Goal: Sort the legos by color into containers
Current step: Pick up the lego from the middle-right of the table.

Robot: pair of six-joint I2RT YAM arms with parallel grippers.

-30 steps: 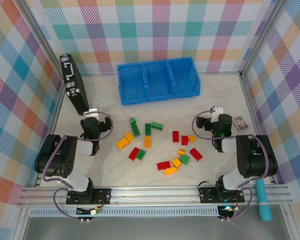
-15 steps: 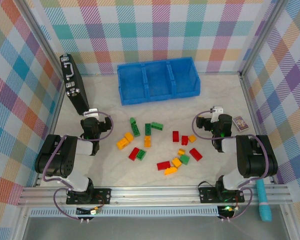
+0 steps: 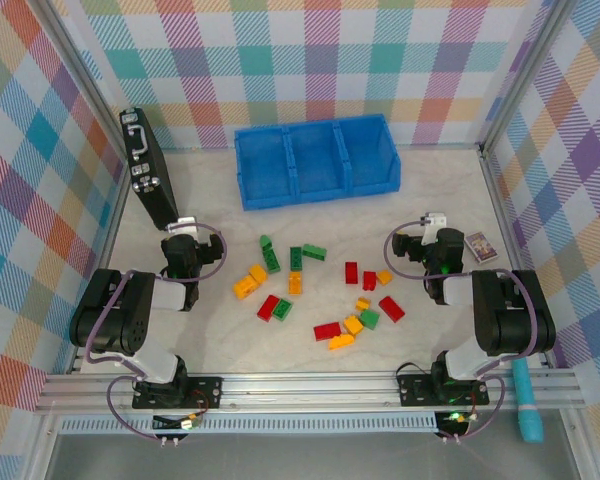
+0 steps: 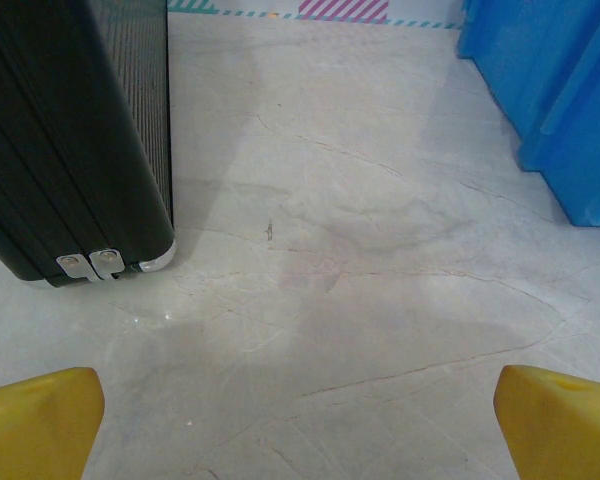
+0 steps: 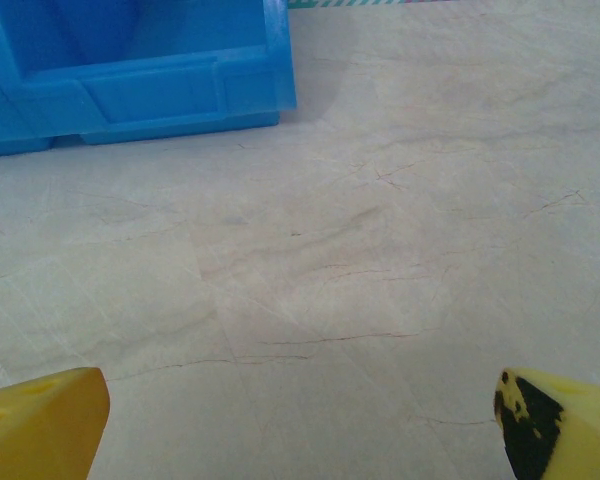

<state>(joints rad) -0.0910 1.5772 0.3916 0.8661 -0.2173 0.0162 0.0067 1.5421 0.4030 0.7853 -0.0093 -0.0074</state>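
Observation:
Several red, green and yellow-orange legos (image 3: 351,272) lie scattered across the middle of the table, between the two arms. The containers (image 3: 317,160), three joined blue bins, stand at the back; they look bare inside. Their blue wall also shows at the right of the left wrist view (image 4: 570,100) and at the top left of the right wrist view (image 5: 130,70). My left gripper (image 3: 183,228) rests low at the left, open, yellow fingertips (image 4: 35,420) wide apart over bare table. My right gripper (image 3: 435,222) rests at the right, open, with nothing between its fingertips (image 5: 40,420).
A black case (image 3: 147,170) with silver latches leans along the left wall, close ahead of the left gripper (image 4: 70,140). A small patterned card box (image 3: 480,246) lies by the right gripper. A teal tool (image 3: 527,405) lies outside the frame's front right.

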